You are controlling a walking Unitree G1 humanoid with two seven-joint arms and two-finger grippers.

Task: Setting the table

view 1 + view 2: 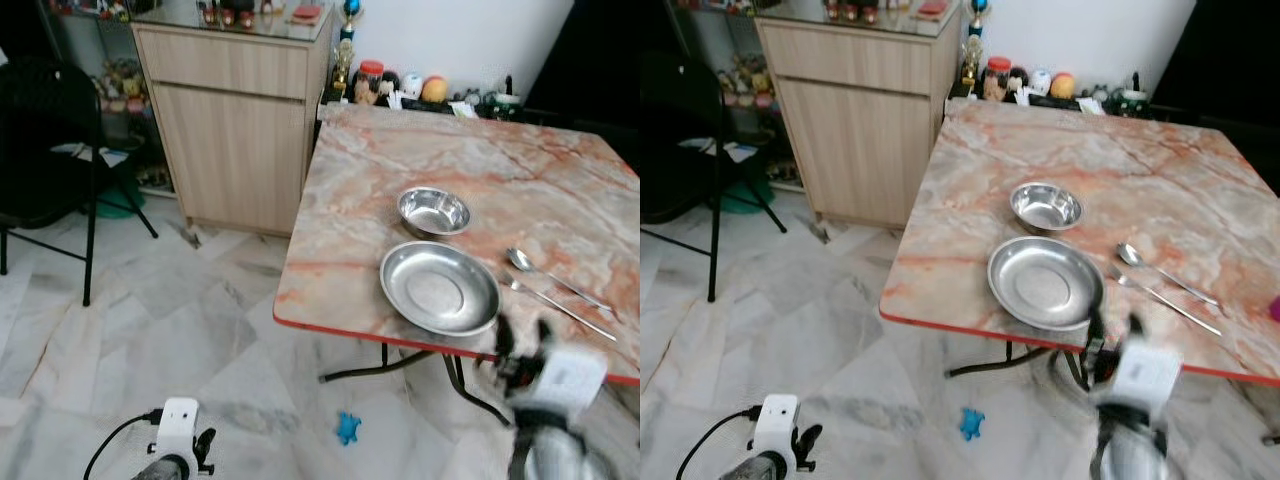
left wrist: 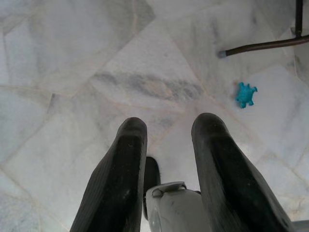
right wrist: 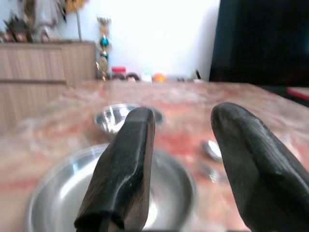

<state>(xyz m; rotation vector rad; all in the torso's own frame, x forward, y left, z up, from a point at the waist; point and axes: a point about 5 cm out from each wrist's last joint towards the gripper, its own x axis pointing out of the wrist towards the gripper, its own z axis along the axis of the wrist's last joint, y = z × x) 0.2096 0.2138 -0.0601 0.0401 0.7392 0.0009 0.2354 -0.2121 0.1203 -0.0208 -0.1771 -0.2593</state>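
The table (image 1: 440, 160) is the biggest thing ahead of the right gripper (image 1: 520, 345): a square top in pink-and-cream marble pattern with a red edge, on dark metal legs. The gripper hangs just at the near edge of it, blurred, its two black fingers (image 3: 125, 164) spread apart with nothing between them.

Directly beyond those fingertips lies one wide, shallow steel plate (image 1: 438, 288), round and shiny, empty, close to the table's near edge. Just past the plate, farther from the gripper, stands one small steel bowl (image 1: 433, 211), deeper, also empty; whether it touches the plate's rim cannot be told.

To the right of the plate, and just beyond the gripper, lie two pieces of cutlery side by side and slanted: one spoon (image 1: 545, 272) with its bowl end toward the far side, and one fork (image 1: 555, 305) nearer the gripper.

Far off to the left of the table stands one light wooden cabinet (image 1: 235, 120), and farther left one black folding chair (image 1: 50, 150). A row of small ornaments (image 1: 400, 88) sits beyond the table's far edge.

The left gripper (image 2: 169, 145) hangs low over the grey marble floor (image 2: 72, 72), its fingers apart and empty. One small blue toy (image 2: 245, 94) lies on the floor to the right of it, near a table leg.
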